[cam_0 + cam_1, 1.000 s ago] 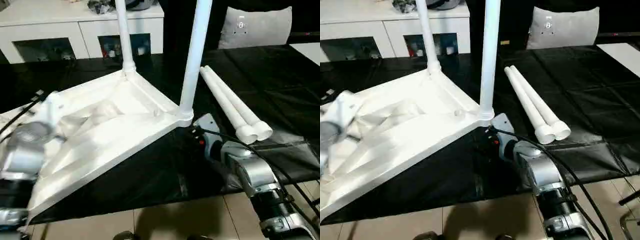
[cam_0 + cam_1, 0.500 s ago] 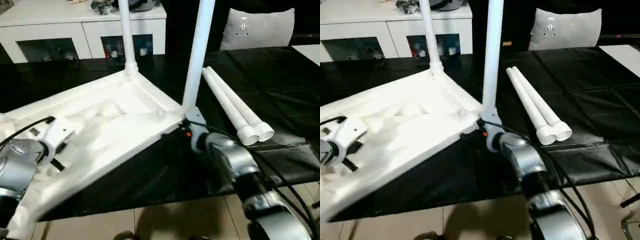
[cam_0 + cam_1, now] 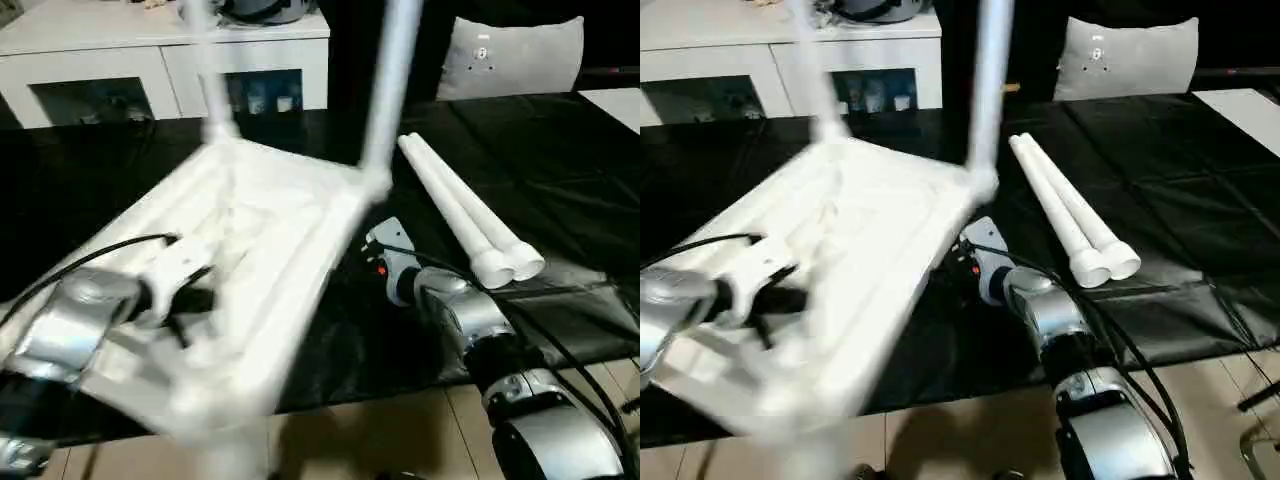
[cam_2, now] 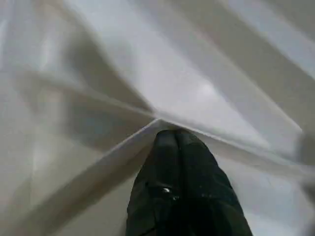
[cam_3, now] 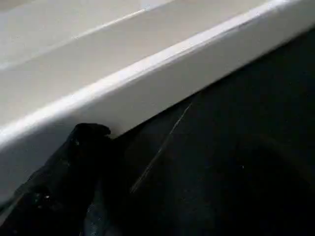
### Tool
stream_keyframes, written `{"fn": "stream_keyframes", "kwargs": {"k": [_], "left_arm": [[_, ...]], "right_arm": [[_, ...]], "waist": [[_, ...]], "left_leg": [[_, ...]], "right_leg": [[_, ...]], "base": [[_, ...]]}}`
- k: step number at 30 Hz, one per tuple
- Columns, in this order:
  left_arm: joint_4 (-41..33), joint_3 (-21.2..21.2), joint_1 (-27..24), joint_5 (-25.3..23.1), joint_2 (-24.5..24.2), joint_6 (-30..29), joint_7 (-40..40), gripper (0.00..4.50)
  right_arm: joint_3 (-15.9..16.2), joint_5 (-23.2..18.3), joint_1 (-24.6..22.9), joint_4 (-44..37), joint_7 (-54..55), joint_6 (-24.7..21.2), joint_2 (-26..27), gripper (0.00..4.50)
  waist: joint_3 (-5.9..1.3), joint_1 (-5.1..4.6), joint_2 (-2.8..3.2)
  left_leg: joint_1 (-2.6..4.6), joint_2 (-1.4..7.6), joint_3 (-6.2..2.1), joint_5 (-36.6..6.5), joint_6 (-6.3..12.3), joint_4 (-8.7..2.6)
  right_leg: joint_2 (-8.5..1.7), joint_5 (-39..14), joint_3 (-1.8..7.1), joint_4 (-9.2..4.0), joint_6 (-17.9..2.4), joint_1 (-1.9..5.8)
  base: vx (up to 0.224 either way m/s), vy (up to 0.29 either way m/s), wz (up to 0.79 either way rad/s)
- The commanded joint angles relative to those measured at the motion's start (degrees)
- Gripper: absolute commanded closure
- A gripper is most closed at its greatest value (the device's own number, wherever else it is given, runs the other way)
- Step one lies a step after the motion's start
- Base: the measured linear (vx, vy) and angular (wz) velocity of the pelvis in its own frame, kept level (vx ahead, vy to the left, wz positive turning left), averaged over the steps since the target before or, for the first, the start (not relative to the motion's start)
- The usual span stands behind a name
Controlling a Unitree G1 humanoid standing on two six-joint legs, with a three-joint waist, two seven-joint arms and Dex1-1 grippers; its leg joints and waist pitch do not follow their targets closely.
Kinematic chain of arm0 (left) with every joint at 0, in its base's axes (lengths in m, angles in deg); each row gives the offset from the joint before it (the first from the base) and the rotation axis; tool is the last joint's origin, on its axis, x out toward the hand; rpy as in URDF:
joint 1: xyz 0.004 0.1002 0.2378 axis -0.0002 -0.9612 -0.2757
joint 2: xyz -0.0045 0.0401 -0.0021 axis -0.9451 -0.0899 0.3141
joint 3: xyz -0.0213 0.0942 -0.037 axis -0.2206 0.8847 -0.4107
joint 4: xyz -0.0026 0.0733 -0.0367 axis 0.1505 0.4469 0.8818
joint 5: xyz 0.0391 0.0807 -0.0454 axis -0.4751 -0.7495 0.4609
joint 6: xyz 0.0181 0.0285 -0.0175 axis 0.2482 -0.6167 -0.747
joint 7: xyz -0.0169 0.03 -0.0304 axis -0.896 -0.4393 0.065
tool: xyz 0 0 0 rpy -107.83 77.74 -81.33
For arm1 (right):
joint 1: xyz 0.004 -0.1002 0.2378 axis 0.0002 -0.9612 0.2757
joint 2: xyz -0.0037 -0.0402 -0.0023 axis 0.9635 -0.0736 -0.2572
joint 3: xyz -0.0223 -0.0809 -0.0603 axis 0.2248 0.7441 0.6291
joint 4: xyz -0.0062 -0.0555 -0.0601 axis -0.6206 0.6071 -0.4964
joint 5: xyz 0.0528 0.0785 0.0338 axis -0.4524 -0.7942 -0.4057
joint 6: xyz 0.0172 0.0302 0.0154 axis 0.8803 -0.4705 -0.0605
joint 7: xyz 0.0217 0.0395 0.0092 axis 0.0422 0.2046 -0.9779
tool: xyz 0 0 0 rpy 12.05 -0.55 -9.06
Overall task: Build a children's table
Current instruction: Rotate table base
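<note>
At the near left, the left gripper (image 4: 177, 142) has its 2 black fingers (image 4: 170, 162) closed on a raised rib, holding it, on the underside of the children's table (image 3: 270, 230). That white tabletop lies upside down and tilted on the black-covered table (image 3: 560, 170), blurred, spreading from the near left edge toward the middle. At the near right, the right arm (image 3: 480, 330) reaches in from the near edge toward the tabletop's right rim. The right gripper (image 5: 86, 147) sits just beside that rim, over the black cover; 1 black finger (image 5: 88, 135) shows against the white edge, and the fingers stand wide open, gripping nothing. Farther back, 2 upright legs (image 3: 390, 80) rise from the tabletop's far corner sockets. To the right of them, 2 loose legs (image 3: 465, 215) lie side by side on the black cover, touching each other, flared ends toward the near side. Beyond the table stands a white cabinet (image 3: 160, 60) at far left and a grey cushion (image 3: 510, 55) at far right.
</note>
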Motion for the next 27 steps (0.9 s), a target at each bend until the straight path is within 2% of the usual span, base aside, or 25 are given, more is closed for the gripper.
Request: {"fn": "stream_keyframes", "kwargs": {"k": [1, 5, 6, 8, 10, 11, 13, 14, 15, 16, 17, 18, 22, 23, 24, 26, 27], "left_arm": [[1.71, 1.69, 2.67, 0.48, 2.18, 3.20, -0.22, 4.47], [10.46, 1.57, 7.95, -2.13, 8.05, 7.48, -7.86, 4.47], [12.96, 1.67, 9.20, -3.07, 9.24, 8.87, -10.13, 4.47], [15.70, 1.83, 10.55, -4.02, 10.52, 10.38, -12.79, 4.47], [20.14, 2.10, 12.68, -5.20, 12.31, 12.55, -16.18, 4.47], [22.45, 2.31, 13.63, -5.79, 13.51, 13.63, -18.10, 4.47], [26.50, 2.47, 15.01, -6.32, 15.99, 15.49, -21.10, 4.47], [29.28, 2.42, 15.78, -6.80, 17.78, 17.43, -23.36, 4.47], [31.56, 2.07, 16.22, -6.90, 19.51, 19.76, -25.37, 4.47], [31.56, 2.07, 16.22, -6.90, 19.51, 19.76, -25.37, 4.47], [32.90, 1.61, 16.42, -7.05, 20.56, 22.15, -27.51, 4.47], [34.19, 0.37, 16.60, -6.41, 22.23, 25.13, -29.73, 4.47], [34.26, -3.03, 16.69, -3.19, 24.90, 29.09, -30.97, 4.47], [33.11, -4.11, 16.40, -2.27, 25.26, 29.71, -31.34, 4.47], [31.15, -4.53, 15.70, -1.57, 25.11, 29.88, -30.87, 4.47], [29.17, -4.54, 14.93, -1.12, 24.80, 29.73, -30.05, 4.47], [26.07, -4.39, 13.73, 0.63, 24.32, 28.19, -26.35, 4.47]], "right_arm": [[0.77, -0.55, 1.88, 0.13, -0.83, 1.78, 1.90, 0.00], [-0.22, 0.46, 2.88, 1.89, 0.39, 3.45, 1.33, 0.00], [-0.38, 0.75, 2.97, 2.09, 0.91, 3.79, 1.03, 0.00], [-0.56, 1.04, 3.00, 2.19, 1.58, 4.30, 0.60, 0.00], [-0.95, 1.38, 3.16, 2.61, 2.54, 5.33, -0.12, 0.00], [-1.41, 1.38, 3.16, 2.59, 3.08, 5.81, -0.72, 0.00], [-2.97, 0.87, 3.25, 2.22, 4.30, 6.19, -1.92, 0.00], [-4.27, 0.47, 3.39, 1.61, 4.97, 6.40, -2.75, 0.00], [-5.63, -0.09, 3.50, 0.54, 5.63, 6.20, -3.57, 0.00], [-5.63, -0.09, 3.50, 0.54, 5.63, 6.20, -3.57, 0.00], [-6.42, -0.38, 3.59, -0.24, 6.18, 5.96, -4.03, 0.00], [-7.54, -0.97, 3.32, -2.54, 6.90, 4.89, -4.73, 0.00], [-9.28, -1.92, 1.93, -8.48, 8.48, 1.60, -6.46, 0.00], [-10.07, -2.08, 1.56, -10.34, 9.51, -0.59, -7.07, 0.00], [-10.41, -1.51, 1.43, -11.79, 10.59, -3.37, -7.83, 0.00], [-10.50, -0.97, 1.47, -12.53, 11.22, -5.38, -8.45, 0.00], [-10.31, -0.47, 1.77, -12.86, 11.08, -7.33, -9.17, 0.00]], "waist": [[-3.99, -0.15, 0.54], [-4.12, -0.45, 0.46], [-4.11, -0.41, 0.46], [-4.10, -0.33, 0.31], [-4.17, -0.20, 0.31], [-4.16, -0.21, 0.18], [-4.18, 0.03, -0.02], [-4.25, 0.27, 0.28], [-4.29, 0.52, 0.31], [-4.36, 0.69, 0.15], [-4.48, 0.88, 0.15], [-4.58, 0.88, 0.05], [-4.82, 1.35, -0.27], [-4.75, 1.34, -0.57], [-4.81, 1.45, -0.40], [-4.72, 1.37, -0.47], [-4.66, 1.38, -0.35]], "left_leg": [[1.23, 2.57, -1.20, -19.33, -0.76, -4.92], [1.16, 2.58, -1.21, -18.29, -0.49, -4.76], [1.35, 2.50, -1.09, -18.23, -0.23, -4.63], [1.15, 2.58, -1.16, -18.10, 0.00, -4.69], [1.34, 2.57, -1.14, -18.28, 0.03, -4.57], [1.12, 2.60, -1.20, -18.21, 0.16, -4.60], [1.15, 2.46, -1.01, -17.48, 0.75, -4.41], [1.22, 2.53, -1.07, -17.16, 0.79, -4.37], [1.26, 2.44, -0.95, -16.79, 1.09, -4.27], [1.25, 2.49, -0.95, -16.71, 1.19, -4.25], [1.10, 2.60, -1.03, -15.87, 1.45, -4.30], [0.92, 2.64, -1.05, -15.09, 1.80, -4.27], [0.84, 2.58, -0.91, -11.66, 3.51, -3.92], [0.77, 2.59, -0.87, -11.31, 3.83, -3.95], [0.73, 2.66, -0.91, -10.45, 4.06, -3.89], [0.70, 2.65, -0.86, -10.47, 4.15, -3.90], [0.75, 2.69, -0.89, -10.98, 3.82, -3.93]], "right_leg": [[-3.52, -17.10, 3.00, -3.18, -11.26, 2.66], [-3.61, -16.62, 2.94, -3.14, -11.47, 2.91], [-3.46, -16.81, 2.89, -3.31, -11.53, 2.67], [-3.48, -16.97, 2.85, -3.33, -11.12, 2.88], [-3.55, -17.88, 2.79, -3.49, -10.64, 2.78], [-3.65, -18.15, 2.78, -3.43, -10.55, 2.97], [-3.57, -18.65, 2.75, -3.74, -10.13, 2.92], [-3.69, -18.59, 2.75, -3.71, -10.16, 2.90], [-3.57, -18.40, 2.70, -3.89, -9.97, 2.80], [-3.55, -17.98, 2.69, -3.88, -9.91, 2.86], [-3.66, -16.63, 2.68, -3.58, -10.28, 3.03], [-3.51, -14.87, 2.60, -3.46, -10.49, 3.12], [-3.61, -11.88, 2.50, -3.11, -11.20, 3.33], [-3.57, -11.78, 2.52, -3.17, -11.31, 3.35], [-3.62, -11.18, 2.51, -2.96, -11.70, 3.37], [-3.59, -12.07, 2.46, -3.02, -11.75, 3.34], [-3.76, -13.34, 2.44, -3.11, -11.74, 3.43]], "base": [[0.000, 0.000, 0.00], [0.000, 0.000, 0.00], [0.000, 0.000, 0.00], [0.000, 0.000, 0.00], [0.000, 0.000, 0.00], [0.000, 0.000, 0.00], [0.000, 0.000, 0.00], [0.000, 0.000, 0.00], [0.000, 0.000, 0.00], [0.000, 0.000, 0.00], [0.000, 0.000, 0.00], [0.000, 0.000, 0.00], [0.000, 0.000, 0.00], [0.000, 0.000, 0.00], [0.000, 0.000, 0.00], [0.000, 0.000, 0.00], [0.000, 0.000, 0.00]]}}
